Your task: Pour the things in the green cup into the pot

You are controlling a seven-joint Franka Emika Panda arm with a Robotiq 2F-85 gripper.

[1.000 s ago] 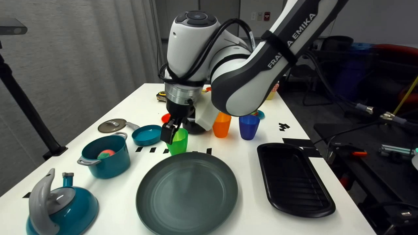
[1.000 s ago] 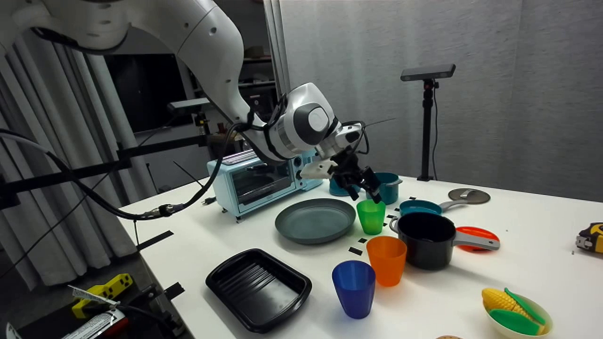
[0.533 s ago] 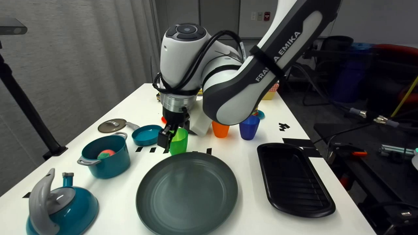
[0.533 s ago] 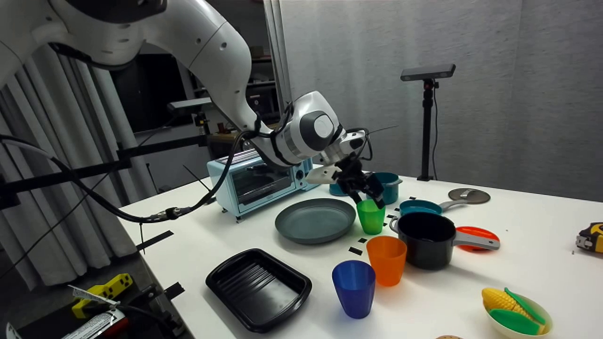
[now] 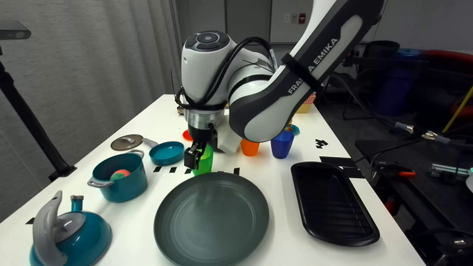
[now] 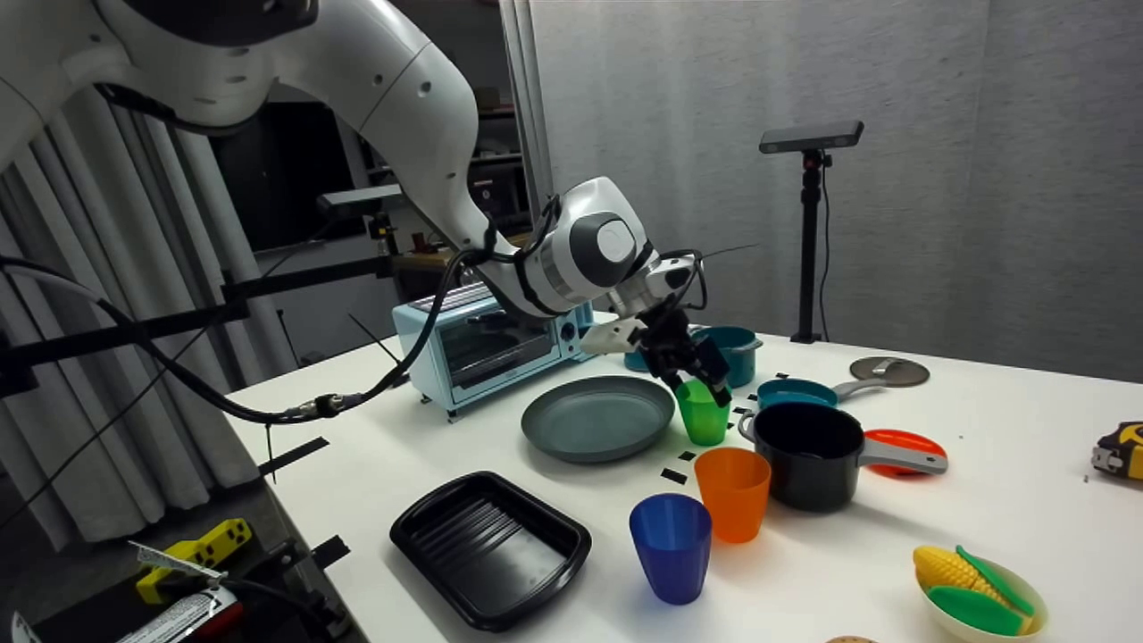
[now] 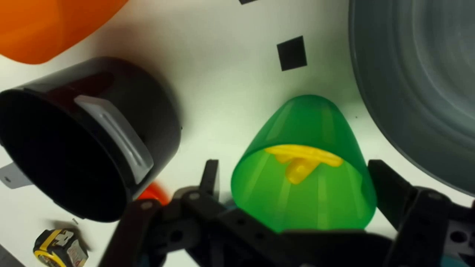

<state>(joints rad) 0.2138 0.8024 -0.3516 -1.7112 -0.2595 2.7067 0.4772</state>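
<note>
Gripper point(image 7: 295, 172) lower, astride green cup point(image 6: 704, 420)

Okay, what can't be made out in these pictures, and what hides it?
Wrist view: lower part of the yellow thing, hidden by the near wall of the green cup.
Wrist view: inside of the pot, too dark.
Wrist view: part of the orange cup, cut off by top and left edges.
In an exterior view: most of the tan thing, cut off by the bottom edge.

Arm point(image 5: 288, 99) reads "FRA" and "A EMIKA", strap point(image 5: 301, 71) covering the middle. Tape measure label point(image 7: 77, 254) too blurred to read
</note>
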